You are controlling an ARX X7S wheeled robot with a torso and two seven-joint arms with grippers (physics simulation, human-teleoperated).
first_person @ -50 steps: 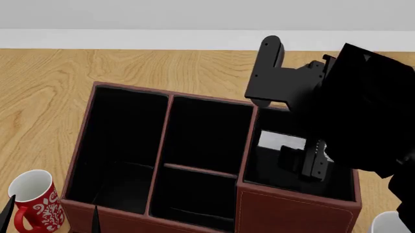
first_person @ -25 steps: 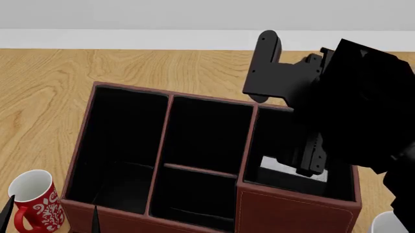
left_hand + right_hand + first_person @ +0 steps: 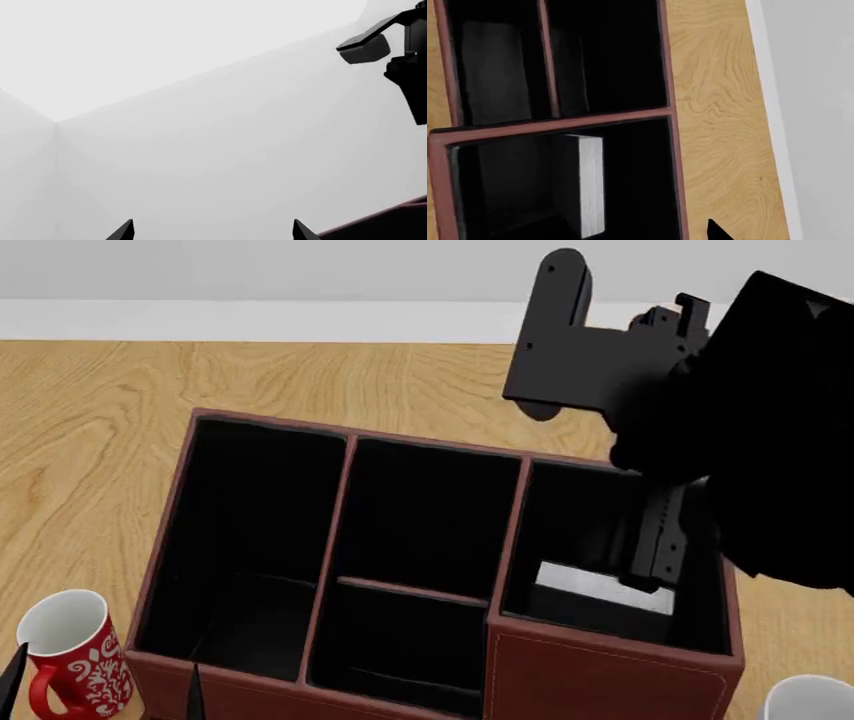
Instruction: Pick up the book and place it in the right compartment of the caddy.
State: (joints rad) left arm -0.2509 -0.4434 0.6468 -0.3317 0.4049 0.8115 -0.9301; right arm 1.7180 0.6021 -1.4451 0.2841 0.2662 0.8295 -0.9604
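Black book (image 3: 603, 587), white page edges, inside leather-like caddy (image 3: 601, 675).

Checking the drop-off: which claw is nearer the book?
Right. The right claw hangs above the caddy's right compartment, clear of the book. The left claw sits far across, by the red mug.

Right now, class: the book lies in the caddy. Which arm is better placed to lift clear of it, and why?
The right. Its gripper hangs above the right compartment and the book; the left gripper sits low beside the red mug, outside the caddy.
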